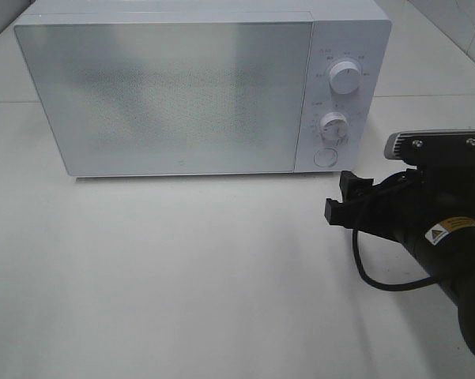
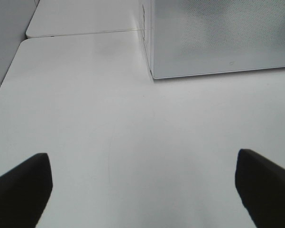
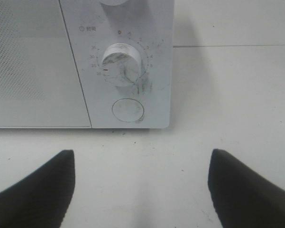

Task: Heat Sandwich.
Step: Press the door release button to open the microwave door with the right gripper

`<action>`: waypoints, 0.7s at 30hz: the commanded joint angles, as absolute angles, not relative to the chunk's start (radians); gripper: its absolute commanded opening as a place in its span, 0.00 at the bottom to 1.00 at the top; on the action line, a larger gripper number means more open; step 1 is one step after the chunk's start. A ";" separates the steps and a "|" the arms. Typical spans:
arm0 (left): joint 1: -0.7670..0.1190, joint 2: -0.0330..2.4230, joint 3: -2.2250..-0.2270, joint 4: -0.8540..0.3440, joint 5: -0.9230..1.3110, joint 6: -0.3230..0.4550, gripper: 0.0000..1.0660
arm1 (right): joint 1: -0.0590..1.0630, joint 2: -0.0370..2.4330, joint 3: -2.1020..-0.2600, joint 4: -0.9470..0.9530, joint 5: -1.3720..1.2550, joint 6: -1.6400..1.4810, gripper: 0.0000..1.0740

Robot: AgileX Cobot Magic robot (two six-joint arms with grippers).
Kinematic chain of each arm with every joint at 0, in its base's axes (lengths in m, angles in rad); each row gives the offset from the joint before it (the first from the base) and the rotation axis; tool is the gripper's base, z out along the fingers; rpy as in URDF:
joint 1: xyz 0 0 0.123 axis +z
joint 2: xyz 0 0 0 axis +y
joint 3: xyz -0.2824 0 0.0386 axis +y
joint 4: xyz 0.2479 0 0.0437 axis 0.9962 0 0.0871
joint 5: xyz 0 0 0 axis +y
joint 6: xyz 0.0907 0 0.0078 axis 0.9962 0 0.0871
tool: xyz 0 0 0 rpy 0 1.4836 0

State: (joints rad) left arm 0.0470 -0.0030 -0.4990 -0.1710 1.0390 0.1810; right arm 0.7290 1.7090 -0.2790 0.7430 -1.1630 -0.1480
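Note:
The sandwich and its pink plate are out of view in all frames. The white microwave point(image 1: 174, 95) stands at the back of the table with its frosted door shut. My right gripper point(image 1: 340, 197) is open and empty, low over the table in front of the microwave's control panel. In the right wrist view it point(image 3: 140, 194) faces the timer knob point(image 3: 122, 64) and the round door button point(image 3: 128, 110). My left gripper point(image 2: 142, 194) is open and empty over bare table, near the microwave's left front corner point(image 2: 151, 71). It does not show in the exterior view.
The control panel has an upper knob point(image 1: 345, 77), a lower knob point(image 1: 333, 125) and a round button point(image 1: 325, 156). The white table point(image 1: 182, 276) spreads in front of the microwave. A black cable point(image 1: 371, 276) loops beside the right arm.

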 commanded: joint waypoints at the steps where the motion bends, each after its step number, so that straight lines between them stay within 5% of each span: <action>1: 0.037 -0.027 -0.498 -0.175 1.035 0.175 0.97 | 0.768 1.723 -0.308 0.790 -1.171 -0.194 0.71; 13: 0.037 -0.027 -0.498 -0.175 1.035 0.175 0.97 | 0.790 1.725 -0.317 0.817 -1.167 -0.150 0.71; 21: 0.037 -0.027 -0.498 -0.175 1.035 0.175 0.97 | 0.790 1.725 -0.317 0.816 -1.167 0.276 0.71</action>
